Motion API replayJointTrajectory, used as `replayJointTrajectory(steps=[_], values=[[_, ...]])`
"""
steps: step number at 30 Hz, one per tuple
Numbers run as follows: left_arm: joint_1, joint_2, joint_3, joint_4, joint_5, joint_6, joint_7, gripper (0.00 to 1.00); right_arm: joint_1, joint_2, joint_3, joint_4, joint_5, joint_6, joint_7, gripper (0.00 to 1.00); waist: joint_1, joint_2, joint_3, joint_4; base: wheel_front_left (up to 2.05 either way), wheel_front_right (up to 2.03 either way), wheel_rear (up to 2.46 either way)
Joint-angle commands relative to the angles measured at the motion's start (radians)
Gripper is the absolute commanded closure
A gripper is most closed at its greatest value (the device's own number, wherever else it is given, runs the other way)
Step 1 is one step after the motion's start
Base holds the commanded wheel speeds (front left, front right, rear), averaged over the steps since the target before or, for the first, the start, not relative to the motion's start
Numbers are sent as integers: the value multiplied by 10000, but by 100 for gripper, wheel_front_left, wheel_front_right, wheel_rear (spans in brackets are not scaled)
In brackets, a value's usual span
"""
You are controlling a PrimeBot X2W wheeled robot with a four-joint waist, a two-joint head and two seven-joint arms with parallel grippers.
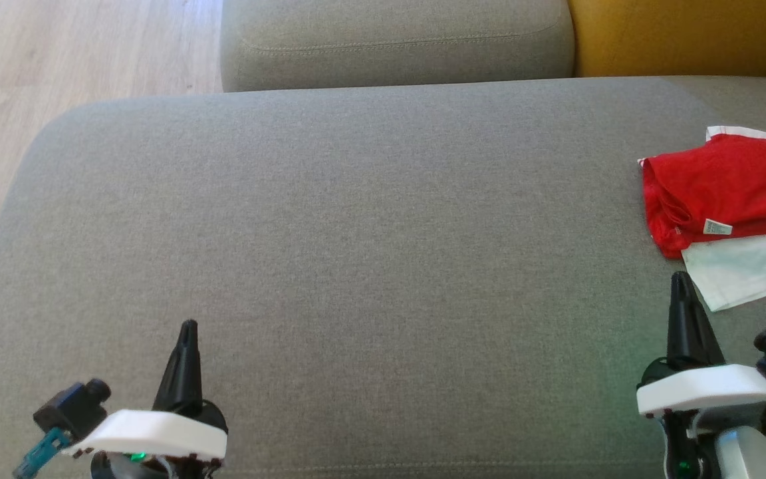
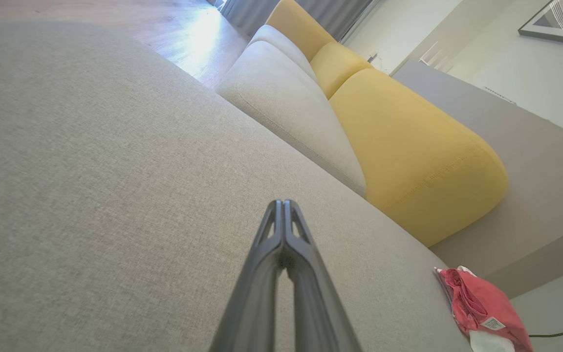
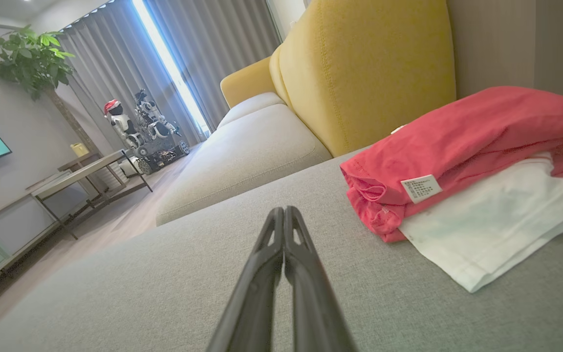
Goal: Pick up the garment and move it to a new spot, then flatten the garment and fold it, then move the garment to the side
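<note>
Garment [image 1: 729, 189]: red fabric folded over a white layer, lying on the grey sofa seat [image 1: 356, 233] at its far right side, partly cut off by the right edge of the head view. A small white label [image 1: 717, 227] sits on the red fabric near the fold. A white panel sticks out from under the red on the side nearest the robot. In the right wrist view the garment [image 3: 462, 142] lies just right of the fingers and ahead of them, with nothing touching it. In the left wrist view it [image 2: 482, 305] shows at the lower right, well apart from that arm.

Left end effector [image 1: 187, 331]: lower left of the head view, over bare seat fabric. The fingers are pressed together along their length [image 2: 284, 210] and grip nothing.

Right end effector [image 1: 681, 283]: lower right of the head view, its tip near the white panel's edge but clear of it. The fingers are closed tip to tip [image 3: 284, 215] and are empty.

Surroundings: grey sofa cushion [image 1: 389, 40] and yellow cushion [image 1: 675, 33] behind the seat; pale wood floor [image 1: 57, 53] at left; potted plant [image 3: 32, 58], grey curtains [image 3: 203, 49].
</note>
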Motion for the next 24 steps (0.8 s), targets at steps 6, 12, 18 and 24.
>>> replayJointTrajectory(steps=[6, 12, 18, 24], values=[[-655, 121, 239, -260, -644, -143, 157, 100, -459, -30, -50, -350, 864, -2, 219, 100, 0, -1, -3, -16, 0, 0, 0], [-725, 136, 348, -208, -1206, -178, 319, 100, -480, -32, -84, -343, 1600, -2, 393, 100, 0, -1, -6, -34, 0, 0, 0], [-796, 149, 459, -155, -1763, -212, 482, 100, -501, -35, -117, -335, 2332, -3, 566, 100, 0, -1, -10, -51, 0, 0, 0], [-868, 160, 574, -99, -2319, -247, 649, 100, -523, -38, -151, -327, 3068, -3, 740, 100, 0, -1, -14, -68, 0, 0, 0]])
